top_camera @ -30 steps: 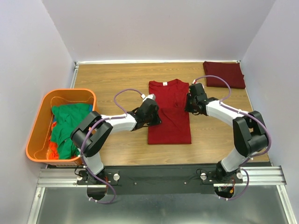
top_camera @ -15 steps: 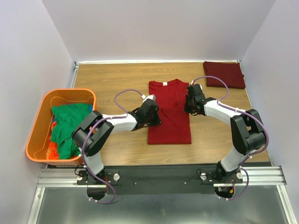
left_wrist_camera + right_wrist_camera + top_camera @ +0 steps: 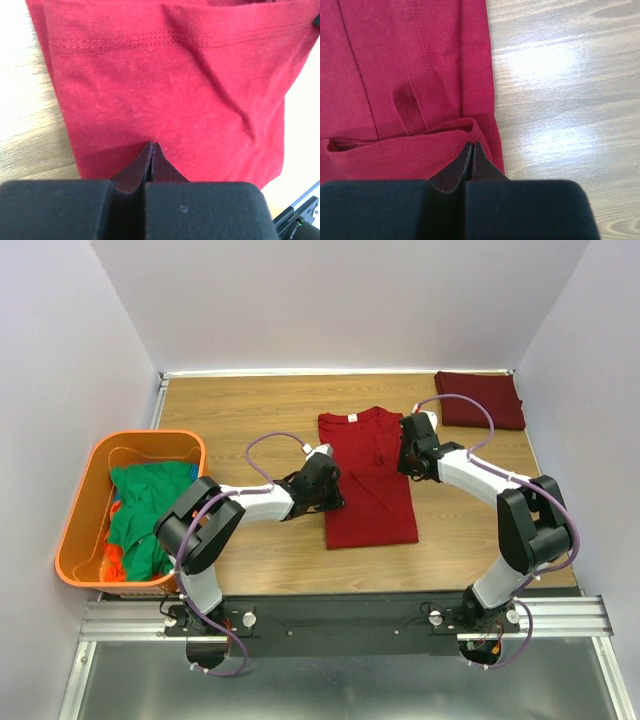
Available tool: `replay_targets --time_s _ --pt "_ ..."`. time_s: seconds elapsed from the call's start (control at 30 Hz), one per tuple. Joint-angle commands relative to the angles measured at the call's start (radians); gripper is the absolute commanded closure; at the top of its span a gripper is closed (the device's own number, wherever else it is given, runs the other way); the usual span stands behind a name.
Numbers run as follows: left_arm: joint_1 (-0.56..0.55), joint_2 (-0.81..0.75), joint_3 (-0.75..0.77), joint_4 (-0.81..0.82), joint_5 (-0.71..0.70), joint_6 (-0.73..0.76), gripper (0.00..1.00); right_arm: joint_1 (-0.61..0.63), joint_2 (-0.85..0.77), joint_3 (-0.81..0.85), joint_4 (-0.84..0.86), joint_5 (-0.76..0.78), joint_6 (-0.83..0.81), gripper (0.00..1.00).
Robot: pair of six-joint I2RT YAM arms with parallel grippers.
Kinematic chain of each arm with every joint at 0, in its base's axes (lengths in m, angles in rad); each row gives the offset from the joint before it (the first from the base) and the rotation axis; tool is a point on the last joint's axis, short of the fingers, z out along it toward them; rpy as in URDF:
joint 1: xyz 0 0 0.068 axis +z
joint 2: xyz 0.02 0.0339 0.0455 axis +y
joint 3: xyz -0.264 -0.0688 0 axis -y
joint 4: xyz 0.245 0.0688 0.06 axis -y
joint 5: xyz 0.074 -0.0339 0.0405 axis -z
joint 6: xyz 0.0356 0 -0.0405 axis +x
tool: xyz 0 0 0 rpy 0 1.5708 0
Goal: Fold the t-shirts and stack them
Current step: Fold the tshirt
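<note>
The bright red cloth t-shirt [image 3: 365, 480], folded into a long strip, lies mid-way across the wooden bench [image 3: 250, 410]. The left claw [image 3: 152, 150] is pinched shut on its left edge and the right claw [image 3: 471, 150] is pinched shut on its right edge. A folded dark maroon t-shirt [image 3: 480, 400] sits at the far right corner. Crumpled green t-shirts [image 3: 140, 505] fill the orange plastic tub [image 3: 75, 530] on the left.

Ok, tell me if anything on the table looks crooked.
The red t-shirt lies slightly askew, its lower edge skewed toward the right. The folded maroon shirt in the far right corner looks neat.
</note>
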Motion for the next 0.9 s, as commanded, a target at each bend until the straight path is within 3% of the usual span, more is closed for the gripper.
replay_targets --time_s 0.0,0.57,0.87 --pt "0.002 0.023 -0.015 0.014 0.0 0.024 1.0 0.003 -0.001 0.034 -0.037 0.059 0.014 0.97" --pt "0.002 0.039 -0.033 0.025 0.005 0.025 1.0 0.003 -0.024 0.077 -0.077 0.108 0.008 0.96" --pt "0.002 0.04 -0.037 0.029 0.006 0.025 1.0 0.0 0.052 0.085 -0.084 0.174 0.003 0.94"
